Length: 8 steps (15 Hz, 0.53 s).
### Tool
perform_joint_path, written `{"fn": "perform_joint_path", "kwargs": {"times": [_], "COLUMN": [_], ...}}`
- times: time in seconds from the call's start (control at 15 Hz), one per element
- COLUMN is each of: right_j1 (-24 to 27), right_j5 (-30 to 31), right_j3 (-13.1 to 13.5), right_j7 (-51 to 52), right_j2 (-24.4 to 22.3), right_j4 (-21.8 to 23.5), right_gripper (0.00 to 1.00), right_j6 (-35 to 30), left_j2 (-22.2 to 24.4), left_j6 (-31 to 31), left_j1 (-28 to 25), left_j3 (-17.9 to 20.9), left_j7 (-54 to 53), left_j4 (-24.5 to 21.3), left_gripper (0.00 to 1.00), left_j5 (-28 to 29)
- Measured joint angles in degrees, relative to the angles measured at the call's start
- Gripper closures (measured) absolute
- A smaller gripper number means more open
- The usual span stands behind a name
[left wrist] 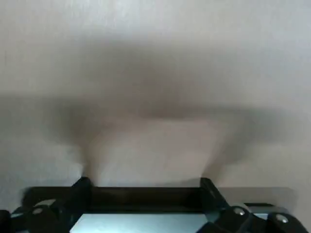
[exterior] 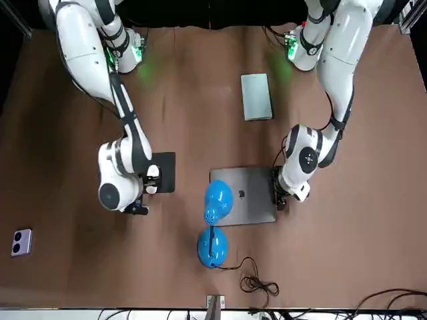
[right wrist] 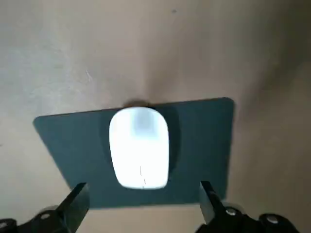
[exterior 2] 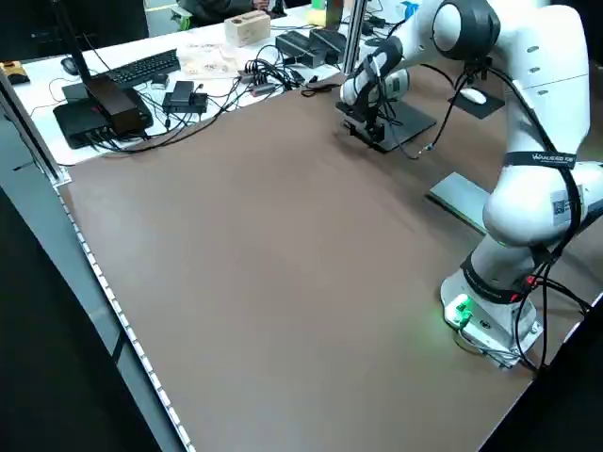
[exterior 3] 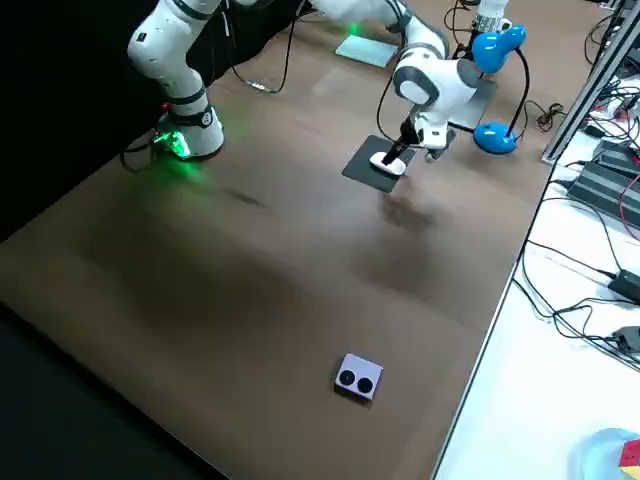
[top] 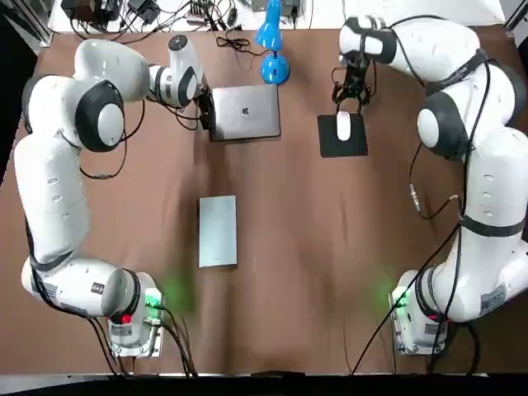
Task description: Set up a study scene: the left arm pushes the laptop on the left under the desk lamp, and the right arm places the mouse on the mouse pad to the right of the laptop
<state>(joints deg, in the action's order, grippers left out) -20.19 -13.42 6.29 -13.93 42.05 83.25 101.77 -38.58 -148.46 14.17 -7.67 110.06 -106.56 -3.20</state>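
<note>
Mouse [top: 343,125] rests on mouse pad [top: 357,145] beneath released right gripper [top: 350,101]; released left gripper [top: 205,112] beside laptop [top: 246,111]

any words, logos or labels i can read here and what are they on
Apple logo, a sign with no words: on the lid of the laptop.
A band of lettering on the left arm, seen from the left side: too blurred to read.
A small sticker low on the right arm, and one like it on the left arm, seen from above: too small to read.
No other text shows.
</note>
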Motion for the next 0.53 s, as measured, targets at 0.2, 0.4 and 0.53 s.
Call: {"fn": "perform_joint_path", "kwargs": {"times": [0.2, 0.4, 0.53], "right_j1": [0.37, 0.62, 0.94], "right_j5": [0.01, 0.01, 0.01], "right_j3": [4.13, 8.35, 10.74], "right_j7": [0.00, 0.00, 0.07], "right_j2": [-1.87, -4.64, -5.96], "right_j4": [-6.57, -8.67, -9.58], "right_gripper": [0.00, 0.00, 0.00], "right_j6": [-7.70, -8.50, -8.56], "left_j2": [0.00, 0.00, 0.00], "left_j6": [-0.09, -0.12, -0.12], "left_j1": [3.25, 5.96, 7.27], "left_j3": [-0.01, -0.03, -0.03], "left_j7": [0.50, 1.52, 1.64], "left_j4": [0.02, 0.12, 0.15], "left_gripper": [0.00, 0.00, 0.00], "left_j5": [-0.74, -0.78, -0.80]}}
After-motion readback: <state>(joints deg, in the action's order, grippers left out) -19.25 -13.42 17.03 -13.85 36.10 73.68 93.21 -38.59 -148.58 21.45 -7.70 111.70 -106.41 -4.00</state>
